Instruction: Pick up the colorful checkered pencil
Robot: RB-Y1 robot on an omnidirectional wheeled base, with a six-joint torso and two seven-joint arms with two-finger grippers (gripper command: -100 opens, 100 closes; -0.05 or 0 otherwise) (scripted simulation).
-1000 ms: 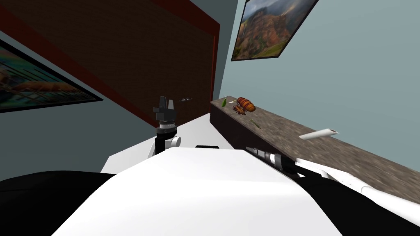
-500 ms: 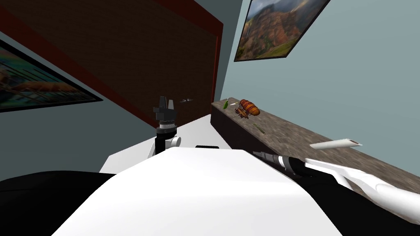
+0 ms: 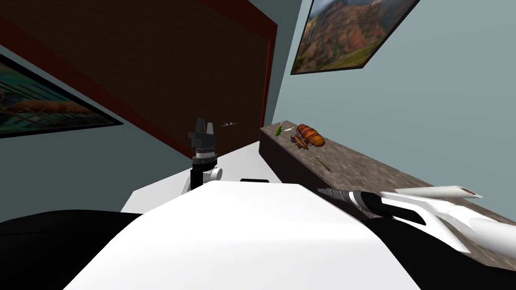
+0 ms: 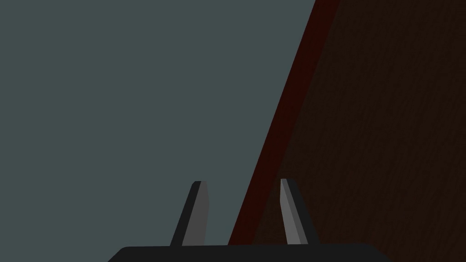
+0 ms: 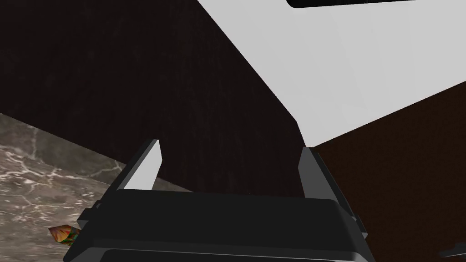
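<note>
Pencil is lying on tabletop near its edge, beside base of right fingers, standing released; left fingers likewise.

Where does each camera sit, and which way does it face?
Head: up top, looking down past left tool and right tool at door and counter.
Left wrist: on the raised hand, facing wall and door; open fingers show.
Right wrist: on that hand, facing the counter's front; open fingers show.
Head and left wrist share the door.
</note>
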